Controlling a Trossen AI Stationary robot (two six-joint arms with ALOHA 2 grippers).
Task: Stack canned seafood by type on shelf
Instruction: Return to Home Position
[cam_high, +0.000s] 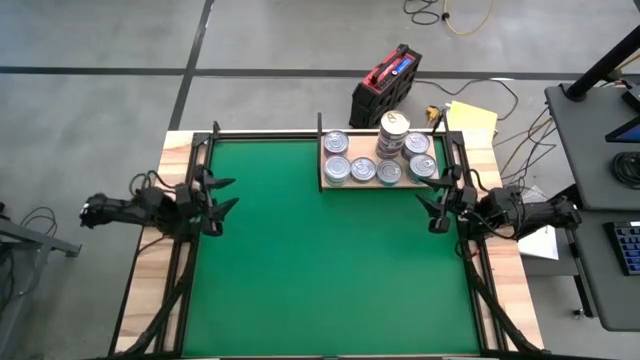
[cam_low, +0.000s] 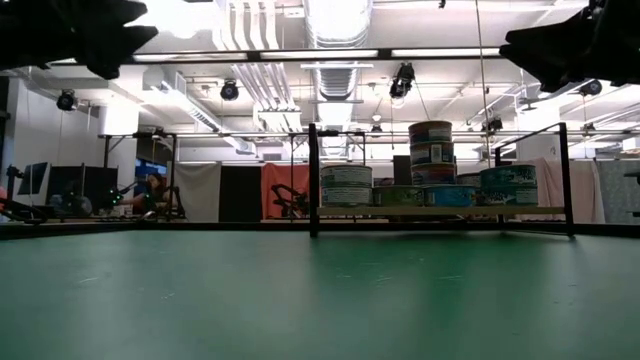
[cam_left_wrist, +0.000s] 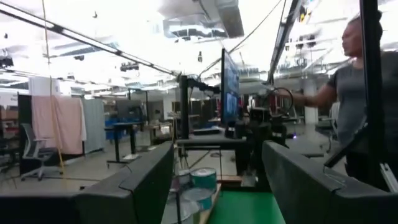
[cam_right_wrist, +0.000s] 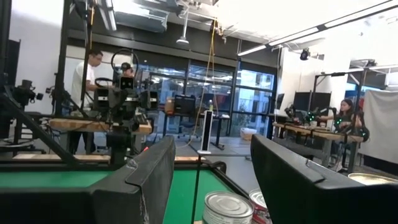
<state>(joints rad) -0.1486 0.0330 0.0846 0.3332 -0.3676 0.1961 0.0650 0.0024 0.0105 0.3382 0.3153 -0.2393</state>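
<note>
My left pincer (cam_high: 226, 194) and right pincer (cam_high: 430, 200) hang empty, fingers apart, at opposite sides of the bench (cam_high: 148, 290). The cans (cam_high: 362, 169) sit on the shelf (cam_high: 324, 172) at the far right, one stack (cam_high: 392, 135) tallest.

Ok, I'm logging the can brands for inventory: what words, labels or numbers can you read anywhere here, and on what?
No text is legible in any view.
Labels on the cans: coloured bands show, but the wording is too blurred to read.
Red and black case behind the table: any marking is too small to read.
</note>
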